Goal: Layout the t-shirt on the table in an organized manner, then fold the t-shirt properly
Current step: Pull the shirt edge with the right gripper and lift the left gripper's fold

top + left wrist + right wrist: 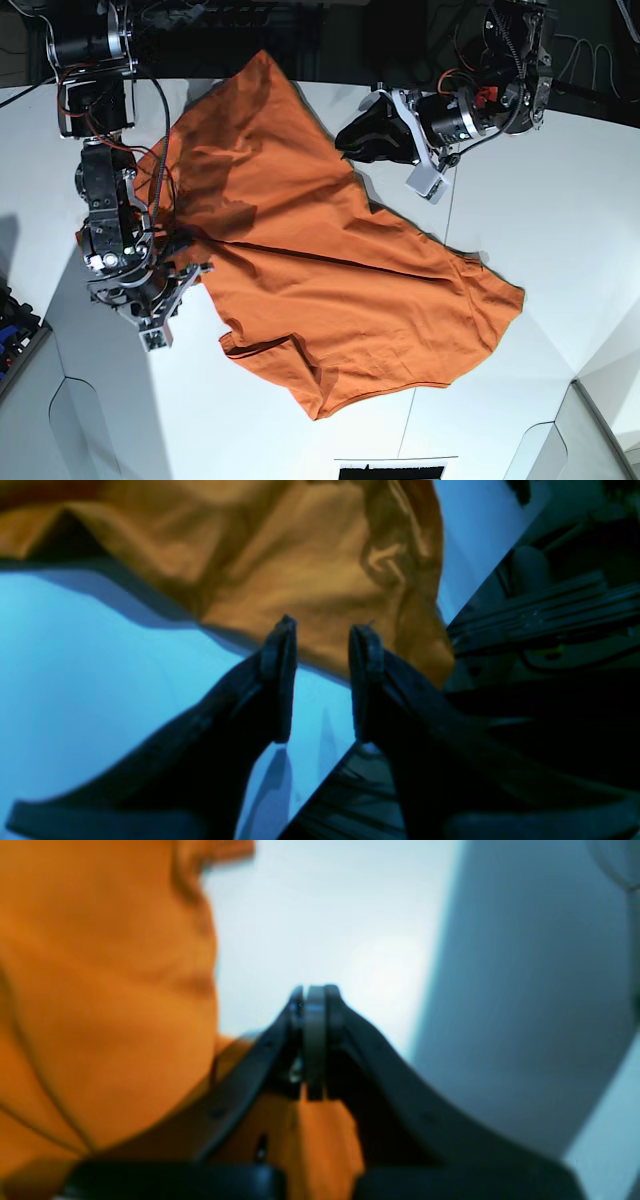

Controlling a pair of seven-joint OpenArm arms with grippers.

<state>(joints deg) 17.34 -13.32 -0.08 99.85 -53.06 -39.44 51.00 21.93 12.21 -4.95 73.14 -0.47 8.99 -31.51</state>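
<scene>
The work was at the first step, laying the shirt out; no fold was started. In the base view, at the left side, the right gripper (183, 243) was at the edge of the t-shirt (330, 290). In the right wrist view its jaws were pressed together, and orange cloth showed around and under the fingers, so it seemed to pinch the edge, but the blur did not allow to be sure. The t-shirt lay wrinkled and oblique over the middle of the table (560, 190). At the right side, the left gripper (322, 630) stood with jaws apart, empty, just beside the shirt's edge.
</scene>
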